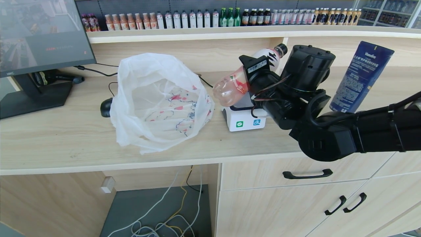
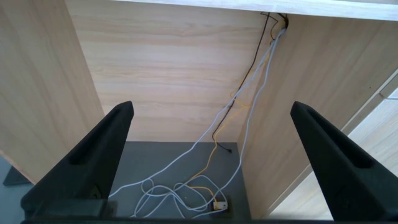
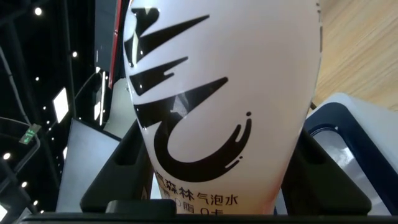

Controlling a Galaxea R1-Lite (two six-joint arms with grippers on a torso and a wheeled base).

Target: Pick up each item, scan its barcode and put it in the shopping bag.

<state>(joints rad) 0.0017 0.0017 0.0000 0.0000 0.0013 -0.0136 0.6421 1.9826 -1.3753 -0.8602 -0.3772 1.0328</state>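
Note:
My right gripper [image 1: 254,76] is shut on a pink drink bottle [image 1: 230,87] with a white label and a black cap. The bottle lies tilted in the air just above the white scanner box [image 1: 245,122], base toward the shopping bag [image 1: 131,108]. In the right wrist view the bottle [image 3: 224,93] is close up, with black fingers [image 3: 115,174] on both sides. The white plastic bag stands open on the counter, left of the scanner, with red and blue print showing inside. My left gripper [image 2: 211,109] is open, below the counter, facing a recess with cables.
A tall blue bottle [image 1: 360,77] stands on the counter at the right, behind my right arm. A monitor [image 1: 39,33] on its stand is at the far left, with a black mouse [image 1: 106,108] behind the bag. Drawers [image 1: 307,174] sit under the counter edge.

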